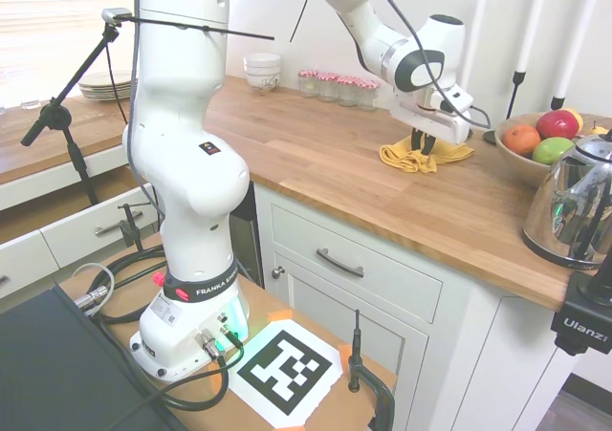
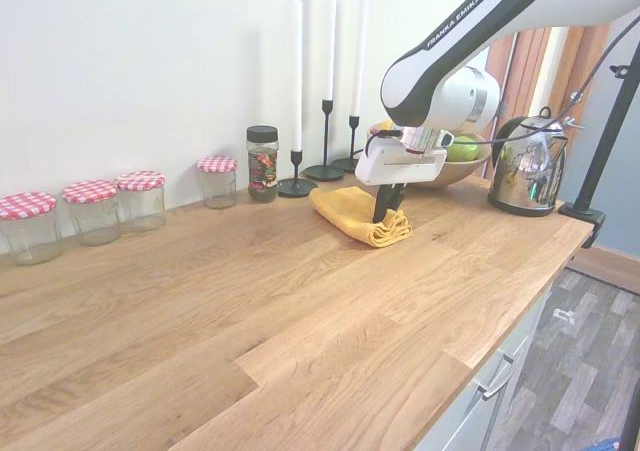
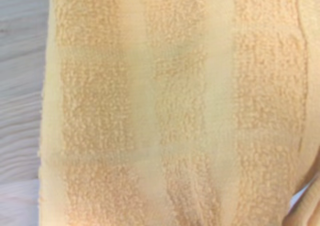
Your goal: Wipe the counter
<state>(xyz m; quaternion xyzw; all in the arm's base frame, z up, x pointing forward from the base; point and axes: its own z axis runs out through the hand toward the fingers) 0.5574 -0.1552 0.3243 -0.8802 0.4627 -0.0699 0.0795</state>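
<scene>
A yellow terry cloth lies crumpled on the long butcher-block counter, toward its back near the wall. My gripper points straight down into the cloth's near edge, its dark fingers close together and pinching the fabric. The cloth fills almost the whole wrist view, with a strip of pale wood along one side.
A fruit bowl and a shiny kettle stand just beyond the cloth. Candlesticks, a spice jar and red-checked jars line the wall. Stacked white bowls sit at the far end.
</scene>
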